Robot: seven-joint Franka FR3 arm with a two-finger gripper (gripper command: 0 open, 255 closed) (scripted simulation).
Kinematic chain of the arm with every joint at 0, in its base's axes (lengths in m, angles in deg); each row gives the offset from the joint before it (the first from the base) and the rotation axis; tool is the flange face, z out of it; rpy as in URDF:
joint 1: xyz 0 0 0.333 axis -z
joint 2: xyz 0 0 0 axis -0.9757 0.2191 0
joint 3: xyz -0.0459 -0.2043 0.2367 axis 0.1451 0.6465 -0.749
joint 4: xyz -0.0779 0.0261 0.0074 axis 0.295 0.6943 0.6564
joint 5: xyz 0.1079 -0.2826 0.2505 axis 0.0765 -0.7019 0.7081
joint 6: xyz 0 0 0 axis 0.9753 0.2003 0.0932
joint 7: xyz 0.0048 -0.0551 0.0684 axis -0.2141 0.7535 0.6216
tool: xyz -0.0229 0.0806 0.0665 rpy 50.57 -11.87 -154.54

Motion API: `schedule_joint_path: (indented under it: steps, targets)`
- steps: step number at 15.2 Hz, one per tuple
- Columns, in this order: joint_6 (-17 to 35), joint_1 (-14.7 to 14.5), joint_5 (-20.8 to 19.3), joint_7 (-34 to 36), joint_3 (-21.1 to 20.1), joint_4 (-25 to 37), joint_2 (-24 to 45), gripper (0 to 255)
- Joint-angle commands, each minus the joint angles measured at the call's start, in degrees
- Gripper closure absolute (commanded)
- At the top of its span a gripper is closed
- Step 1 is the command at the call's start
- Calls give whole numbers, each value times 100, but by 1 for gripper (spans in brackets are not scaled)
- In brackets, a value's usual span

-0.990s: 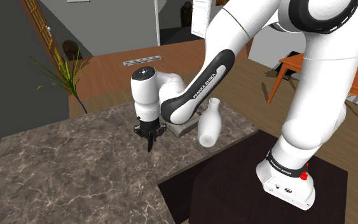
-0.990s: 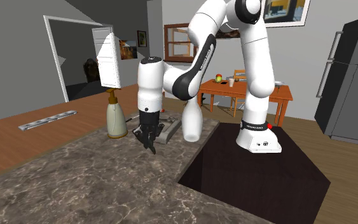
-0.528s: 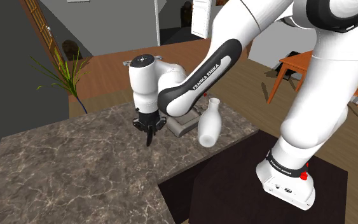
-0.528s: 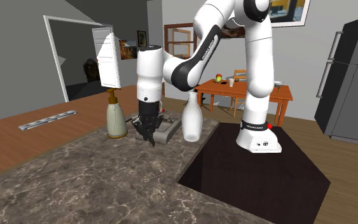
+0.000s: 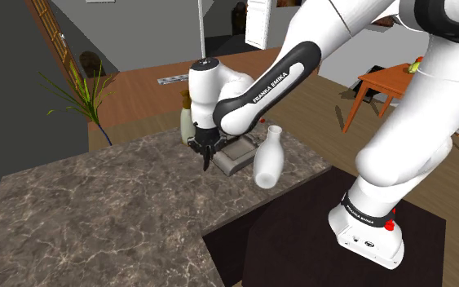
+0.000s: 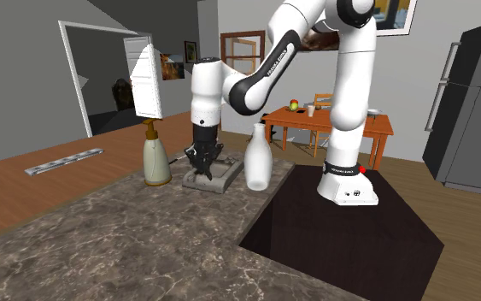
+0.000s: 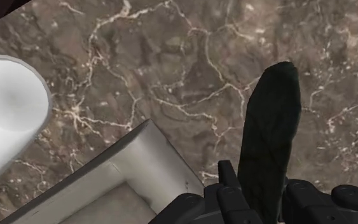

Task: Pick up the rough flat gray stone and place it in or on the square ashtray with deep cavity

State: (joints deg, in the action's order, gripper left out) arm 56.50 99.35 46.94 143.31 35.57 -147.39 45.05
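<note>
My gripper (image 5: 206, 152) (image 6: 202, 162) (image 7: 264, 196) is shut on a thin, flat, very dark stone (image 7: 269, 137) that sticks out past the fingertips. The stone (image 5: 207, 162) points down at the marble counter. The square grey ashtray (image 5: 236, 155) (image 6: 219, 179) (image 7: 147, 151) has a thick rim and a deep cavity, and it sits on the counter. In the wrist view the stone's tip hangs over bare marble just outside one ashtray corner. The second exterior view puts the gripper at the ashtray's left edge, close above it.
A tall white bottle (image 5: 267, 159) (image 6: 258, 160) (image 7: 6, 114) stands right beside the ashtray. A pale pump bottle (image 6: 155, 156) (image 5: 187, 122) stands behind it. The brown marble counter (image 5: 97, 204) ends in a step near the arm's dark stand (image 5: 333, 253).
My gripper has carried the stone across the counter towards the shoulder view's right and farther back, from open marble to the ashtray's edge. The fingers stayed shut on it.
</note>
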Motion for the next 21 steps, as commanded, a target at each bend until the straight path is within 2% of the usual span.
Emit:
schedule_joint_path:
  steps: [1,7,14,21]
  targets:
    - [179,198,233,-456,99,-256,-199,255]
    - [443,654,700,-1682,537,-637,-526,255]
    - [630,1174,887,-2927,1122,-755,-545,255]
    - [1149,1197,117,-2346,1180,-839,35,255]
